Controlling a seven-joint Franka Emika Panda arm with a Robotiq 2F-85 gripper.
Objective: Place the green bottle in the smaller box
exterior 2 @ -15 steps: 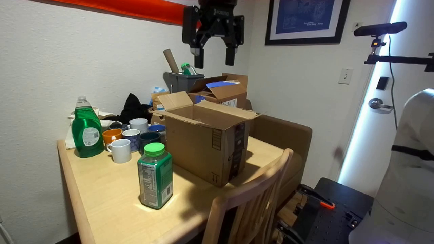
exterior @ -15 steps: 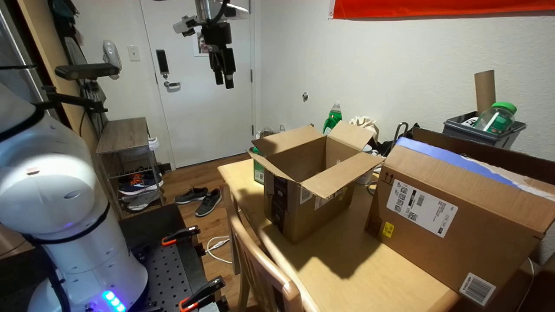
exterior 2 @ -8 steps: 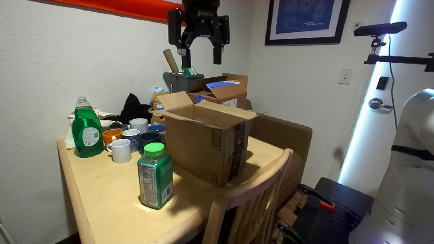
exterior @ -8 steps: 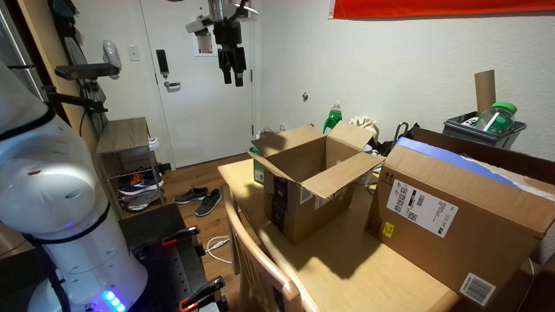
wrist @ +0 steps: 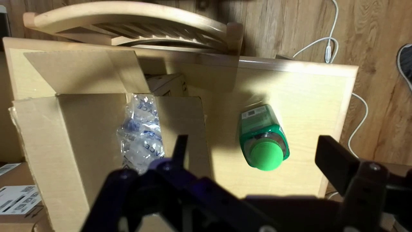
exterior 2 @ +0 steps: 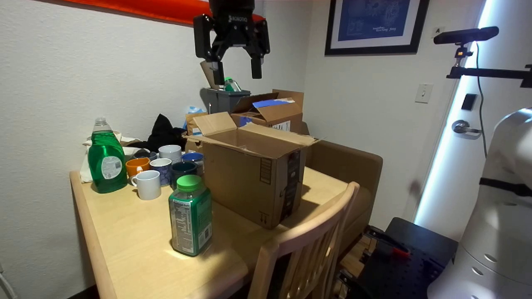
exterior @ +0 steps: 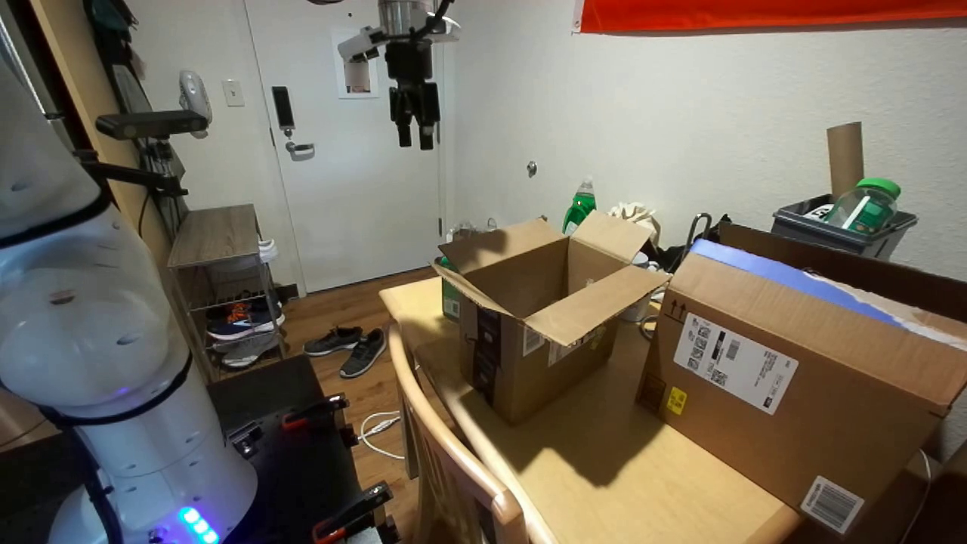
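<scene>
A green bottle with a light green cap point(exterior 2: 190, 220) stands upright on the table beside the smaller box. It also shows in the wrist view point(wrist: 266, 154), and in an exterior view point(exterior: 450, 296) the box mostly hides it. The smaller cardboard box point(exterior 2: 241, 182) stands with its flaps open; it also shows in an exterior view point(exterior: 563, 374) and in the wrist view point(wrist: 93, 71). Clear plastic packing lies inside it. My gripper point(exterior 2: 237, 77) is open and empty, high above the table; it also shows in an exterior view point(exterior: 416, 140). In the wrist view the bottle appears between the fingers point(wrist: 252, 141), well below them.
A larger cardboard box point(exterior: 755, 423) stands beyond the smaller one. A tall green soap bottle point(exterior 2: 107, 166) and several mugs point(exterior 2: 148, 185) stand near the wall. A wooden chair point(exterior 2: 307, 241) is at the table's edge. A grey bin point(exterior: 842, 230) holds a green-capped jar.
My gripper has moved toward the side of the green bottle, leftward in an exterior view with the mugs and rightward in an exterior view with the door. It stays open. Bottle and boxes have not moved.
</scene>
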